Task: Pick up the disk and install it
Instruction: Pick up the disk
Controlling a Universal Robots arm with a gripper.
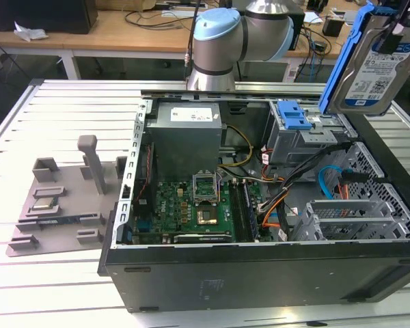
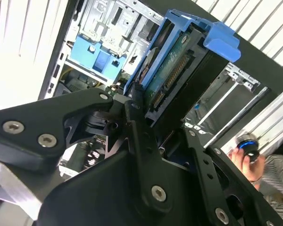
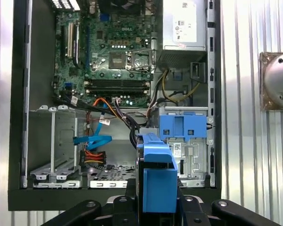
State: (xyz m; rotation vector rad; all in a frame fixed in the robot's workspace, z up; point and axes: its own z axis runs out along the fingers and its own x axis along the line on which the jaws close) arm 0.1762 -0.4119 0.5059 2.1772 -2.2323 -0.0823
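The disk (image 1: 371, 65), a silver hard drive with a blue-and-white label and a blue plastic frame, hangs tilted in the air above the far right corner of the open computer case (image 1: 260, 273). My gripper (image 1: 394, 24) is shut on it from above. In the second wrist view the black fingers (image 2: 137, 101) clamp the disk (image 2: 177, 66), whose connector edge shows. The first wrist view looks straight down past the disk's blue frame (image 3: 156, 176) into the case, over the drive bay (image 3: 186, 155).
Inside the case lie the motherboard (image 1: 195, 212), a grey power supply (image 1: 188, 126), a blue latch piece (image 1: 292, 115), loose cables (image 1: 280, 198) and metal drive cages (image 1: 352, 219). A grey fixture (image 1: 61, 205) sits at the exterior view's left. A person's hand (image 2: 247, 153) holds something nearby.
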